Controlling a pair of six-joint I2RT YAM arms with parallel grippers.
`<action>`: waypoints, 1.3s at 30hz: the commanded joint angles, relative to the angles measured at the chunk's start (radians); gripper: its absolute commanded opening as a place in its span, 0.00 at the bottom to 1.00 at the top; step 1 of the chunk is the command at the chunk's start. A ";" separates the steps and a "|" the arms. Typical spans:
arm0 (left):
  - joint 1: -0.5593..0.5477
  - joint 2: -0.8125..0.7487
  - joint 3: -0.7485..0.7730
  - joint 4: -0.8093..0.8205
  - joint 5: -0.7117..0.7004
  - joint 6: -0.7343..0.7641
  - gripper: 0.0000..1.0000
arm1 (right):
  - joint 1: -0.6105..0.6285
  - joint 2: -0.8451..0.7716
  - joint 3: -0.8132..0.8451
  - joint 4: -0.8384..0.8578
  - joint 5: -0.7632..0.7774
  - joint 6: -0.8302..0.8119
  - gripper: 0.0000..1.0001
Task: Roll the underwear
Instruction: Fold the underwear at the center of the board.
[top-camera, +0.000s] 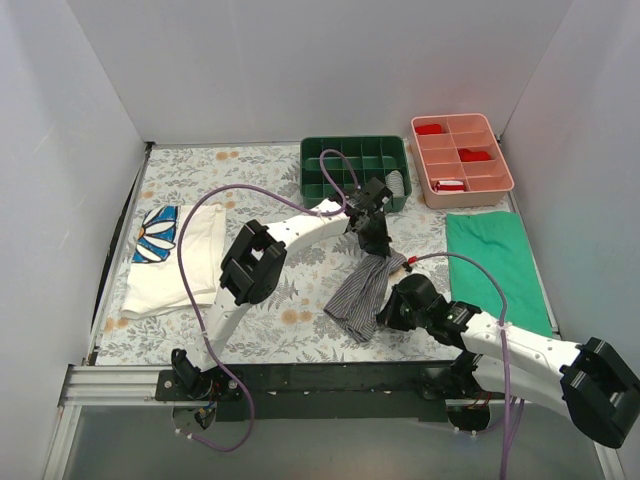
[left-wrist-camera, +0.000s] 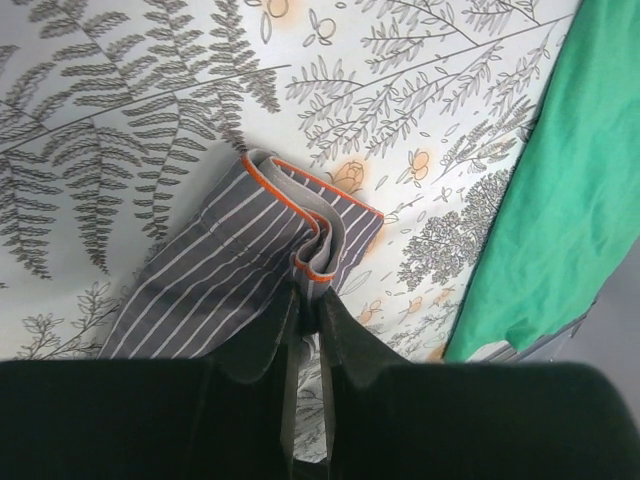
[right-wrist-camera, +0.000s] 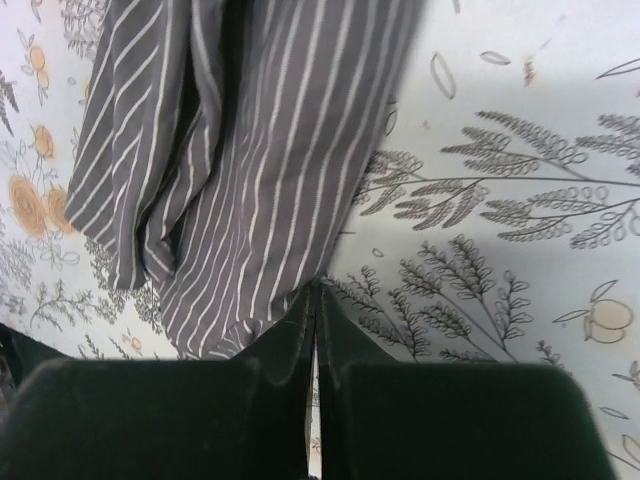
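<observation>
White walls (top-camera: 300, 70) box in a tabletop (top-camera: 250, 170) covered with a fern-and-flower print. Looking across from the left, at 9 o'clock there's a white cloth with a blue daisy (top-camera: 175, 250), just lying there out of the way.

Near the middle, a bit toward 5 o'clock, is the underwear (top-camera: 362, 288), the grey striped boxers, stretched in a rumpled strip from 12 to 6. The left tool (left-wrist-camera: 308, 310) is pinched narrow on the far end, right on a fold of the orange-trimmed waistband (left-wrist-camera: 300, 190). Behind it at 12 o'clock sits a green divided bin (top-camera: 350, 170).

The right tool (right-wrist-camera: 316, 298) is at the near end of the boxers with its fingers pressed together, tips right at the edge of the hem. I honestly can't tell if it's got any cloth between them or just snapped closed beside it.

Further right, a pink tray (top-camera: 460, 155) with some red bits sits at 1 o'clock and a plain green cloth (top-camera: 495, 265) lies at 3 o'clock.

What worries me: the fabric is bunched and twisted lengthwise, so a roll started now would probably come out lopsided. The left pinch is only on a small fold, so a tug from the other end could pop it free. And if the right tool missed the hem, it'll pull away with nothing.

No brand, label or writing that I can read anywhere.
</observation>
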 joint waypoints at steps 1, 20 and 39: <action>-0.023 0.004 0.002 0.032 0.050 -0.022 0.00 | 0.055 0.003 0.025 -0.037 0.082 0.086 0.05; -0.031 -0.224 -0.084 0.090 -0.079 0.069 0.71 | -0.039 -0.269 0.179 -0.425 0.400 0.134 0.25; -0.034 -0.669 -0.825 0.260 -0.131 0.133 0.68 | -0.393 0.149 0.426 -0.080 -0.062 -0.175 0.33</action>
